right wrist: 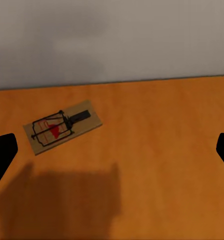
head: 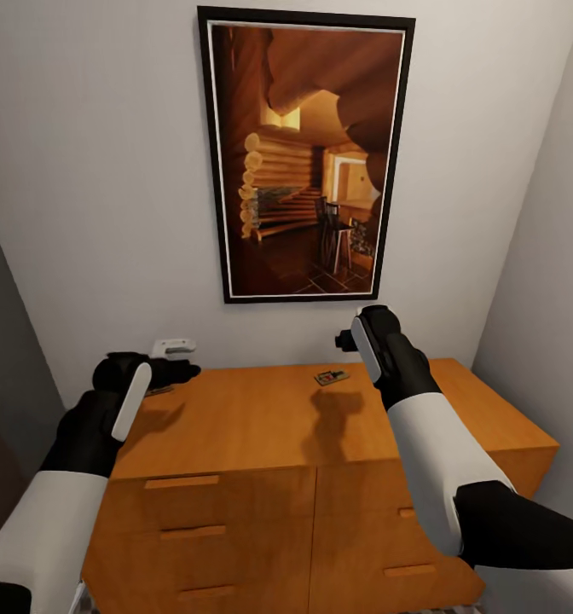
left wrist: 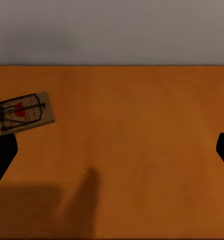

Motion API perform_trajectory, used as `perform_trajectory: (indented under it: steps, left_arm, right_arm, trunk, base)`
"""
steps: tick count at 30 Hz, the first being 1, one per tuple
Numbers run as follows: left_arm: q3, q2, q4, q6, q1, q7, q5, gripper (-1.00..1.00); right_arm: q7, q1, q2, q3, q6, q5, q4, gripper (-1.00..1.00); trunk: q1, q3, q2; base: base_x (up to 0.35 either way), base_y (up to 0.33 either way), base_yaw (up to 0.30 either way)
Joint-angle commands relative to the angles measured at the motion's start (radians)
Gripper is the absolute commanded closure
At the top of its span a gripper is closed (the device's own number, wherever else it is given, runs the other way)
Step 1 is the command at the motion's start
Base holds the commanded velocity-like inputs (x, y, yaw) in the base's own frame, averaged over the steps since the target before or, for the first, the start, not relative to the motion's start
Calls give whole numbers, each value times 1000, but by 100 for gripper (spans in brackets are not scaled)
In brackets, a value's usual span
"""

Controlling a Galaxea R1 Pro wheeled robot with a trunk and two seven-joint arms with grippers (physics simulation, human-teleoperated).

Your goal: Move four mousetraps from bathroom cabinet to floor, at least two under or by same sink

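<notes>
The left gripper (head: 169, 368) hangs low over the left back part of the cabinet (head: 261, 426) top. Its 2 fingers (left wrist: 1, 155) are spread wide apart, with nothing between them. A small flat mousetrap (head: 159, 390) lies on the orange wood right by this gripper. In the left wrist view that mousetrap (left wrist: 21, 113) sits just beside 1 dark fingertip, with a red spot under its thin wire.

In the middle, a big framed picture (head: 305, 153) of a log house hangs on the pale wall above the cabinet. A second mousetrap (head: 331, 376) lies flat near the back edge of the top.

The right gripper (head: 348, 339) is held up just right of this second mousetrap (right wrist: 62, 126). Its fingers (right wrist: 2, 152) are wide apart too, and it holds nothing. The drawer fronts below have thin bar handles (head: 182, 482).
</notes>
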Motion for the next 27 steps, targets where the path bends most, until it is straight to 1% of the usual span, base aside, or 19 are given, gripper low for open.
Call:
perform_trajectory:
  steps: [1, 5, 9, 17, 19, 27]
  left_arm:
    - [-2, 1, 10, 3, -4, 10, 11, -100]
    - [-3, 2, 35, 3, -18, 10, 9, -100]
    - [-5, 1, 39, 3, -23, 10, 7, -100]
    - [-20, -8, 15, 3, -26, 10, 4, -100]
    - [-29, -10, 11, 3, -27, 10, 3, -100]
    - [-46, -12, -5, 3, -27, 10, 3, -100]
  right_arm:
    - [-6, -1, 0, 1, 4, -5, 1, -100]
    - [-6, -2, 0, -1, 4, -5, 4, -100]
    - [-5, -3, 0, -1, 4, -5, 4, -100]
    - [-6, -3, 0, -1, 4, -5, 5, -100]
    - [-7, -3, 0, -1, 4, -5, 5, -100]
    - [-7, -3, 0, -1, 4, -5, 6, -100]
  trunk:
    - [0, -1, -1]
    - [0, -1, -1]
    - [0, -1, -1]
    - [0, -1, -1]
    - [0, -1, -1]
    - [0, -1, -1]
  base:
    - [2, 0, 0]
    - [1, 0, 0]
    - [0, 0, 0]
    - [0, 0, 0]
    - [0, 0, 0]
    - [0, 0, 0]
